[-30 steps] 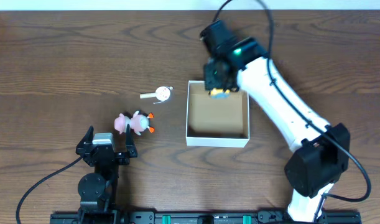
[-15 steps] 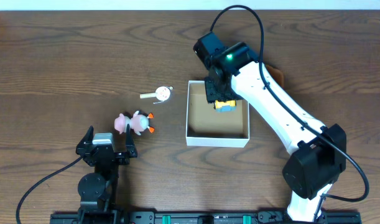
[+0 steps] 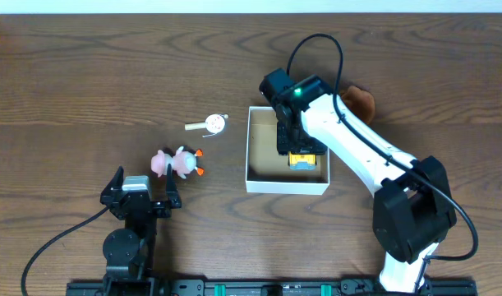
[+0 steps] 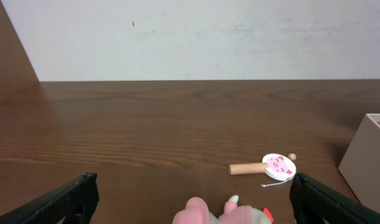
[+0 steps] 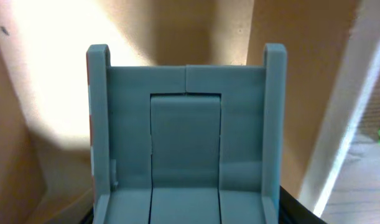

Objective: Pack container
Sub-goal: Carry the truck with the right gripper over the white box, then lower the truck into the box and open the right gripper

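The container [image 3: 287, 186], a shallow white box with a brown inside, sits at mid-table. My right gripper [image 3: 298, 154] reaches down into its right front part, shut on a yellow and blue block toy [image 3: 301, 162]. In the right wrist view the toy's grey-blue blocky side [image 5: 186, 137] fills the frame between the jaws, with the container's brown floor [image 5: 40, 74] and white wall [image 5: 351, 124] around it. My left gripper [image 3: 141, 187] rests open near the front left, nothing between its fingers [image 4: 65, 199]. The container's corner [image 4: 367, 155] shows at the right of the left wrist view.
A pink soft toy [image 3: 175, 162] lies just ahead of the left gripper, seen low in the left wrist view [image 4: 224, 214]. A round white disc with a pink face on a wooden handle [image 3: 208, 124] lies left of the container. A brown object [image 3: 359, 100] sits behind the right arm.
The right arm has carried the block toy from the container's back edge forward and down into its right front part. The left arm has not moved.
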Controlling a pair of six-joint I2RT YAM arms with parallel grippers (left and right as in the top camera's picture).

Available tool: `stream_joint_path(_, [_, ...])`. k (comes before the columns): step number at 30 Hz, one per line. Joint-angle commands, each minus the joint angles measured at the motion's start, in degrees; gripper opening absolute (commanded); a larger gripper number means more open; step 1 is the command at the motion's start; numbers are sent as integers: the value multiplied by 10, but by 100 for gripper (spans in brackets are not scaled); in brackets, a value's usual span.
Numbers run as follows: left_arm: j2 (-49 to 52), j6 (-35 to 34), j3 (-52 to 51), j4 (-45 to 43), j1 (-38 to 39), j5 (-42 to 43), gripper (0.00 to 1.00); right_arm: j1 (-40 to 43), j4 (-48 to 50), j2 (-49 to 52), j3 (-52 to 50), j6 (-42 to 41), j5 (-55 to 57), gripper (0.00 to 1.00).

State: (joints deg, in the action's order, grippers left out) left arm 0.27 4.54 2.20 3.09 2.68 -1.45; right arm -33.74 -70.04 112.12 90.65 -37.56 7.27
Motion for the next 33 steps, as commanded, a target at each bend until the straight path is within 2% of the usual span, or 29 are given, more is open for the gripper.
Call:
stream_joint_path(1, [0,4,-20,9,-3,2,98,-1,16,5,-27,-19,-9,37])
stream_joint_path(11, [0,4,-20,9,-3,2,98,0,55,5,-78,-18,-13,41])
stream_joint_path(16, [0,4,-20,9,-3,2,98,-1,63,5,-80,-18,-13,37])
stream_joint_path(19, [0,4,-20,9,-3,2,98,-1,62,5,-80,-18,-13,42])
stream_joint_path(21, [0,4,-20,9,-3,2,98,-1,62,5,-80,-18,-13,49])
stream_joint_path(29, [0,4,-20,9,-3,2,98,-1,62,5,-80,-18,-43,54])
stream_joint_path(33, [0,4,-20,9,-3,2,98,-1,62,5,-80,-14,-43,63])
